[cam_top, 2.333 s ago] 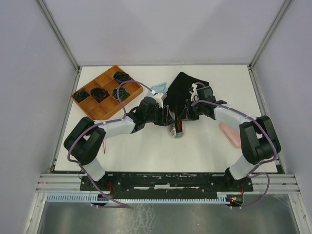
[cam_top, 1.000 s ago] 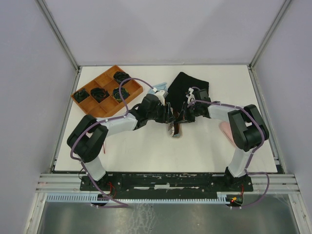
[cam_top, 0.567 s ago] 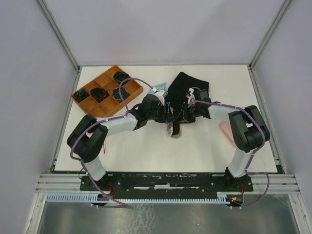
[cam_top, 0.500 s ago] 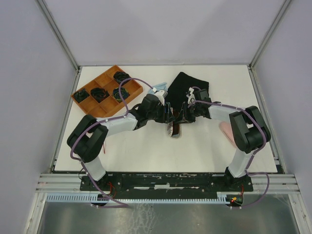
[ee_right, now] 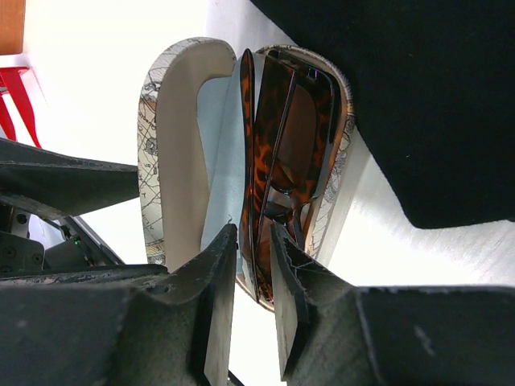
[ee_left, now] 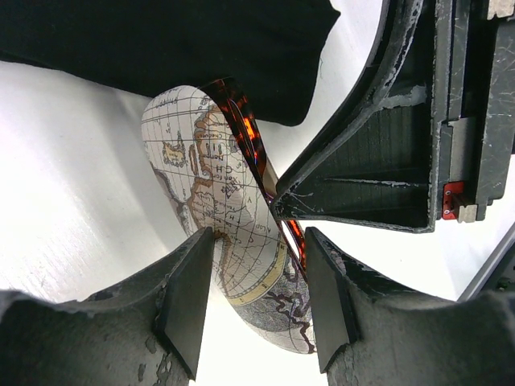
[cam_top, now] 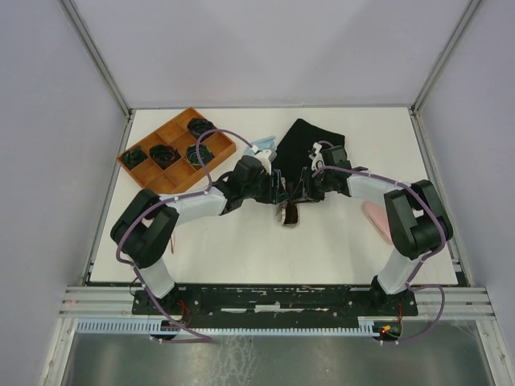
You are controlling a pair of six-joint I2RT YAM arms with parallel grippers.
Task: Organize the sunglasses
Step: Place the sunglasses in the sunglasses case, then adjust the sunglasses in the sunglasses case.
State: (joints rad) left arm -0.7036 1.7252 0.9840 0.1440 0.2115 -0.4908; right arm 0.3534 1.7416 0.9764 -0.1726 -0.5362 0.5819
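My left gripper [ee_left: 259, 269] is clamping the open map-printed oval glasses case [ee_left: 201, 173], where the folded tortoiseshell sunglasses [ee_right: 283, 137] with brown lenses are sitting — my right gripper [ee_right: 253, 261] is straddling their rim, narrowly parted, though pinching or not I cannot tell.

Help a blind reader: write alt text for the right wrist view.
Folded tortoiseshell sunglasses sit in an open map-printed case, with the right gripper, slightly open, straddling their frame. A black cloth lies beside the case.
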